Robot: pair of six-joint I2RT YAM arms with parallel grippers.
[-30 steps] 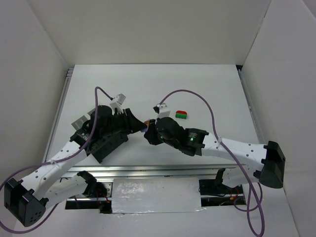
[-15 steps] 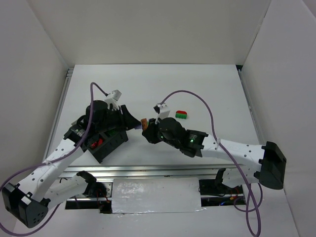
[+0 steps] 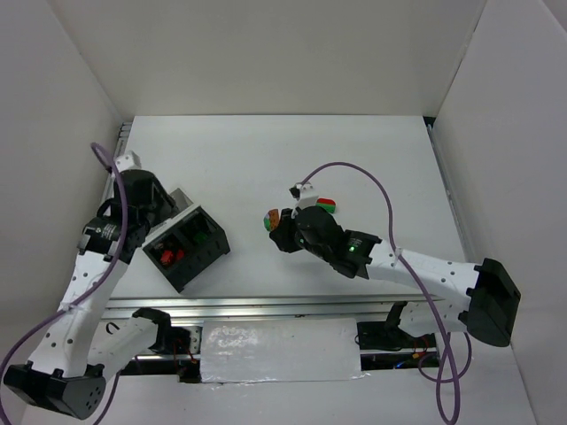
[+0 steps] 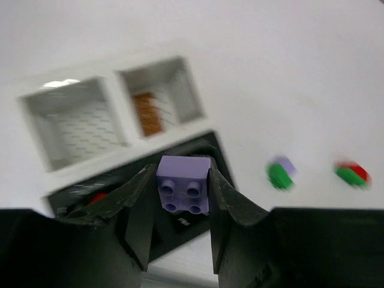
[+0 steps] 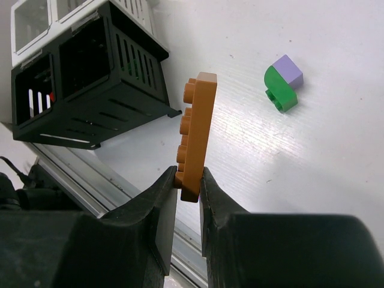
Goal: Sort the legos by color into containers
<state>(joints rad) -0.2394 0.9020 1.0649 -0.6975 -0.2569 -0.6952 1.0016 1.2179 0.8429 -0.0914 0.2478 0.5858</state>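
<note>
Carrying step, both arms loaded, nothing dropped yet this moment. Left claw (image 4: 180,174) is clenched on the lilac brick (image 4: 183,192), studs facing the wrist camera, held above the far edge of the black box (image 3: 202,268) at the left of the table (image 3: 266,159). Next move, my read: pick a compartment for lilac, bring the brick down over it, then release. Needs care, since the compartments are small and the brick fills most of the gap between the fingers.

Box contents: red pieces (image 3: 168,255) in the left compartment, a green piece (image 3: 199,235) in the one just right of it. Other black compartments too dark to read. Two pale square compartments (image 4: 111,105) sit on the box's far edge; one holds an orange-brown piece (image 4: 147,114), blurred, the other looks bare.

Right claw (image 5: 187,180), near table centre, is grasping an orange plate (image 5: 195,120) edge-on, upright, apart from the box. Likely headed for the pale compartment with the orange piece, after the left arm clears.

Unsorted on the table: a green-and-lilac stack (image 5: 282,84) just past the right claw, and a red-and-green stack (image 3: 328,204) further right. Both will need splitting.
</note>
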